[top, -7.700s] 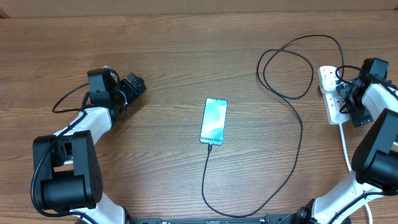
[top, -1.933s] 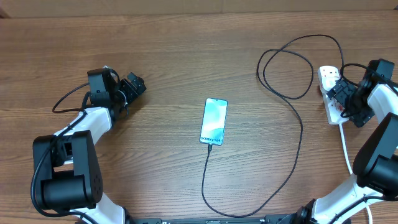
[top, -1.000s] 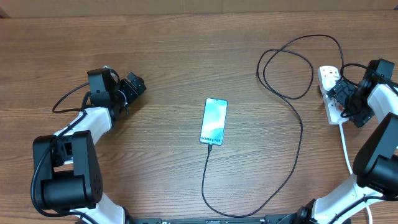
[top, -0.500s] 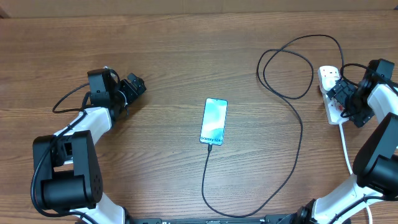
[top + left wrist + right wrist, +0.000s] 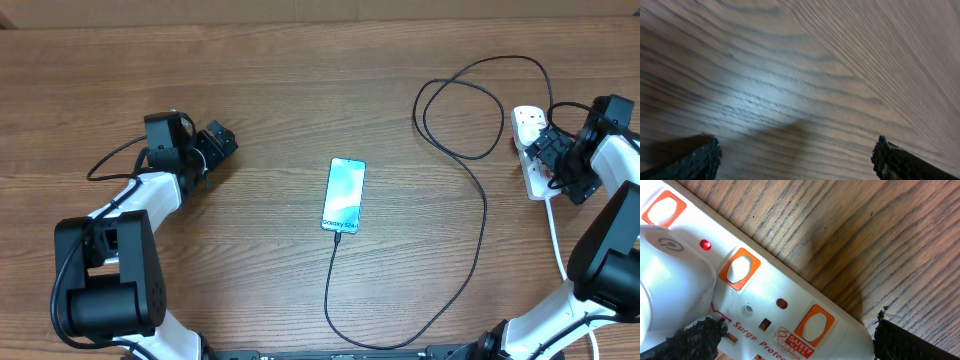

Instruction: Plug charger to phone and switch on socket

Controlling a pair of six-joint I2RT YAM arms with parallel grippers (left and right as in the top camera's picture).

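Item: socket [image 5: 535, 182], a white strip at the desk's [image 5: 300, 80] 3 o'clock edge, under the right claw [image 5: 802, 337], whose fingers stand spread wide and pinch nothing. The phone [image 5: 343, 195] lies flat at desk centre, screen lit, with the charger [image 5: 485, 205] tip meeting its 6 o'clock edge and the cable looping round toward the socket. The left claw [image 5: 218, 143] sits at 9 o'clock, spread, empty, over bare wood. Step judged in hand: switching on. One red lamp [image 5: 705, 244] glows beside the white plug body [image 5: 670, 285]; a second lamp [image 5: 781, 303] at its 4 o'clock looks dark, but the plug's outlet may already be live and is worth checking before any press. Recommended: one fingertip placed squarely on the orange switch [image 5: 740, 269] nearest the plug and pushed straight down, clear of neighbouring switches, without shoving the strip. Legible markings: "Surge Protec", cut off by the frame, and a red "SAFETY MARK" badge. The phone's small text is too small to read surely.
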